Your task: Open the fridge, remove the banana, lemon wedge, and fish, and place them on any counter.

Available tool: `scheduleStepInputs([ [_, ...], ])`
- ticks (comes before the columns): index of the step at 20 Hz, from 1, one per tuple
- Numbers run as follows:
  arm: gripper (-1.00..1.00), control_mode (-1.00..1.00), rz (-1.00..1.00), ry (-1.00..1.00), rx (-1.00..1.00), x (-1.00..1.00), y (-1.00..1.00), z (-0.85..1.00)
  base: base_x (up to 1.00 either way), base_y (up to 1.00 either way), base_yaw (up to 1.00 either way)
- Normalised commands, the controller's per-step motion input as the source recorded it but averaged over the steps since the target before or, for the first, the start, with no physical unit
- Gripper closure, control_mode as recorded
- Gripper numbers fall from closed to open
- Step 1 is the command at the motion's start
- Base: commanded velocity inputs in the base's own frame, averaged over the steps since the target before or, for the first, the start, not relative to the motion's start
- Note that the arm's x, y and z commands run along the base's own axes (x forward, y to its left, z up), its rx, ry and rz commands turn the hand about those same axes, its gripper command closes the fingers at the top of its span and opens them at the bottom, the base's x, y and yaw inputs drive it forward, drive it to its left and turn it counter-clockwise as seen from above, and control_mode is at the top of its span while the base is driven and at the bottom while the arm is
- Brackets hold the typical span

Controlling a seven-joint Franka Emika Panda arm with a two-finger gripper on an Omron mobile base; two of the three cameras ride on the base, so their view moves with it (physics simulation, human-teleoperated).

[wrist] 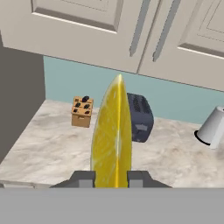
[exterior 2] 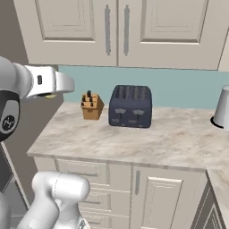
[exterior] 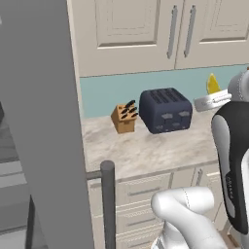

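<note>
My gripper (wrist: 111,178) is clamped narrow on the lemon wedge (wrist: 112,135), which stands upright betw. the fingertips, held in the air short of the counter (wrist: 52,148), in front of its front edge. Fridge (exterior: 41,121) door stands open at my left w/ its bar handle (exterior: 108,204) just off the counter's left end. On the counter, knife block (wrist: 82,111) and toaster (wrist: 140,117) sit back near the teal wall, a pale round appliance (wrist: 212,127) far right, so the front strip of stone is open room.
</note>
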Motion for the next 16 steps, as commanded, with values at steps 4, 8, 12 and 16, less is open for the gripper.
scheduleStepInputs([
  [4, 1.00, 1.00, 0.00, 0.00, 0.00, 0.00, 0.00, 0.00, 0.55, -0.21, 0.00],
  [8, 1.00, 1.00, 0.00, 0.00, 0.00, 0.00, 0.00, 0.00, 0.42, -0.03, 0.00],
  [12, 1.00, 1.00, 0.00, 0.00, 0.00, 0.00, 0.00, 0.00, 0.42, 0.00, 0.00],
  [16, 1.00, 1.00, 0.00, 0.00, 0.00, 0.00, 0.00, 0.00, 0.23, 0.00, 0.00],
])
